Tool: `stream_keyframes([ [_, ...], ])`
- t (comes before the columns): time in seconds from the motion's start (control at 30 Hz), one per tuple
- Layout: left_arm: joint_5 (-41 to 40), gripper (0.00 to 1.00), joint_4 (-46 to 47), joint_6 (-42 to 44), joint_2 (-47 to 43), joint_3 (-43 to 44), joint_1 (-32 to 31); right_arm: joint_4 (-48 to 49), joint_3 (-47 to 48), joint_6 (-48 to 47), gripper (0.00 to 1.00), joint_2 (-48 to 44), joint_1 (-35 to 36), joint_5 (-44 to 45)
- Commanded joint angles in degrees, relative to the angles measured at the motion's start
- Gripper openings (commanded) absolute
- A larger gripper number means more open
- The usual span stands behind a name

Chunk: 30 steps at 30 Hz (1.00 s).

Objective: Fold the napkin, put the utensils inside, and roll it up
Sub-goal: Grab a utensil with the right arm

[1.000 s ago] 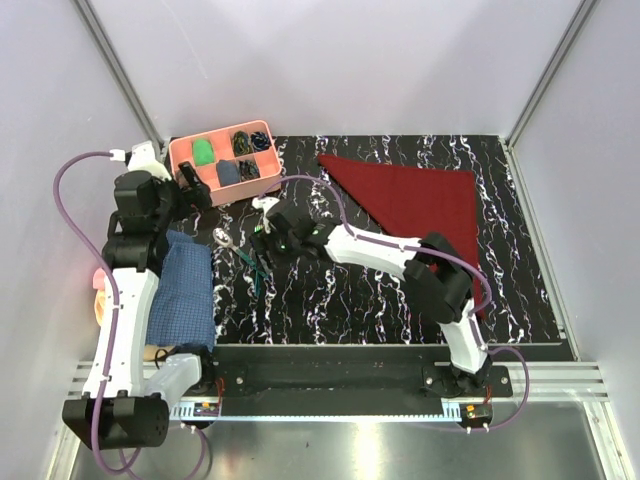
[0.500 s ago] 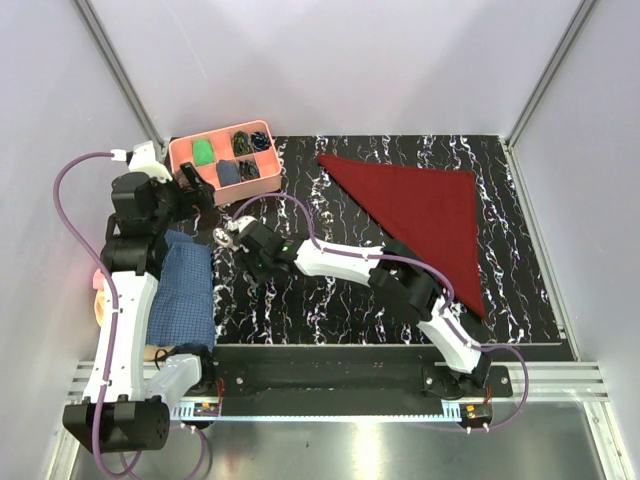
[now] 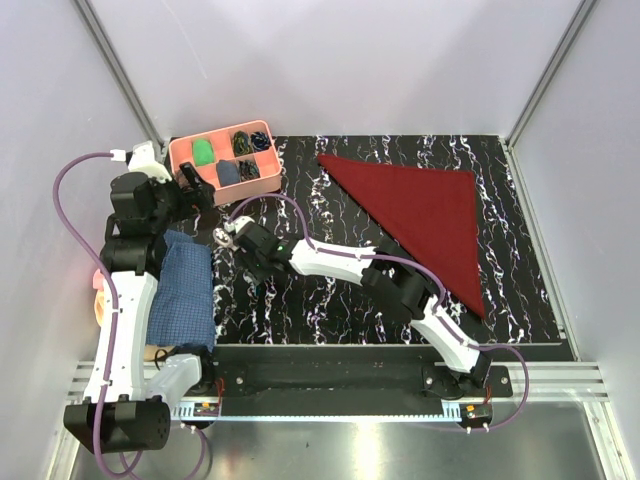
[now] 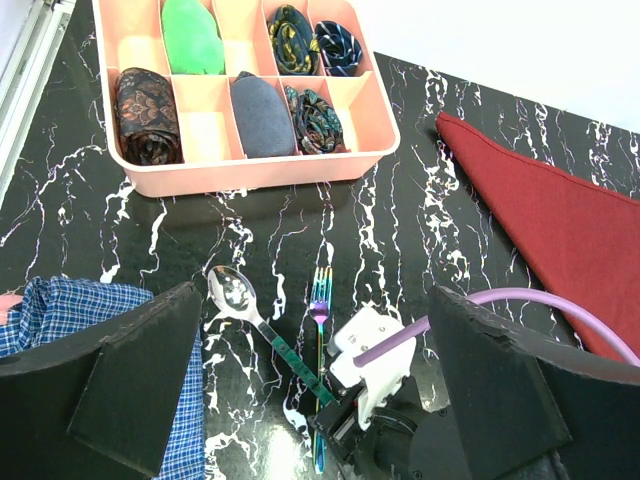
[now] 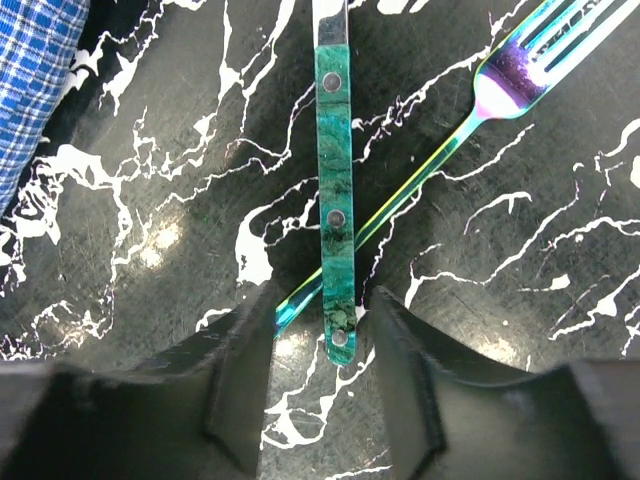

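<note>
Overhead, a plain dark red cloth napkin (image 3: 425,215) lies flat as a soft triangle on the far right of the glossy black table (image 3: 330,310), whose stone-like top is streaked with white veins. A pink plastic tray (image 3: 258,183) with square compartments sits at the far left corner, and a blue checked cloth (image 3: 185,290) lies rumpled along the left edge. The left gripper (image 3: 193,185) hangs near the tray, jaws spread wide and holding nothing. The right gripper (image 3: 255,262) reaches across to the cutlery, well apart from the napkin.

Next, the left wrist view shows rolled patterned fabrics in the tray's compartments. Below the tray lie a silvery spoon (image 4: 232,290) with an oval bowl and a thin fork (image 4: 320,290) tinted purple and teal; their handles cross beneath the right gripper. The left arm's matte black fingers (image 4: 130,390) frame the view far apart, touching nothing.

Finally, the right wrist view shows the spoon's teal-green marbled handle, set with three rivets, lying over the fork's slim iridescent stem. The black fingers (image 5: 235,370) stand partly apart, straddling the end of that handle where the two cross, with a gap on each side.
</note>
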Motion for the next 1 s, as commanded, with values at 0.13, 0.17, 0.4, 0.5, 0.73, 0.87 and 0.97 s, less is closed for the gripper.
stream_keyframes([
  [0.13, 1.42, 0.99, 3.34, -0.41, -1.17, -0.18, 0.30, -0.66, 3.81, -1.22, 0.35, 2.52, 0.03, 0.03],
  [0.17, 1.41, 0.99, 3.34, -0.49, -1.17, -0.27, 0.30, -0.75, 3.90, -1.22, 0.29, 2.61, 0.03, -0.24],
  [0.4, 1.68, 0.99, 3.43, -0.67, -1.17, -0.36, 0.30, -0.83, 4.78, -1.40, 0.04, 2.53, 0.12, -1.73],
  [0.5, 1.68, 0.99, 3.51, -0.76, -1.08, -0.36, 0.30, -0.66, 4.78, -1.75, 0.00, 1.74, 0.03, -2.96],
  [0.73, 1.59, 0.99, 3.43, -0.76, -1.08, -0.45, 0.38, 5.66, -3.03, -0.26, 0.00, -6.16, 0.03, -3.14],
  [0.87, 1.59, 0.99, 3.34, -0.84, -0.90, -0.45, 0.38, 10.06, -10.06, -0.43, 0.00, -12.67, 0.03, -0.86],
  [0.97, 1.42, 0.99, 3.43, -0.85, -0.73, -0.45, 0.21, 10.33, -14.02, -1.22, 0.00, -16.80, -0.05, 2.56],
])
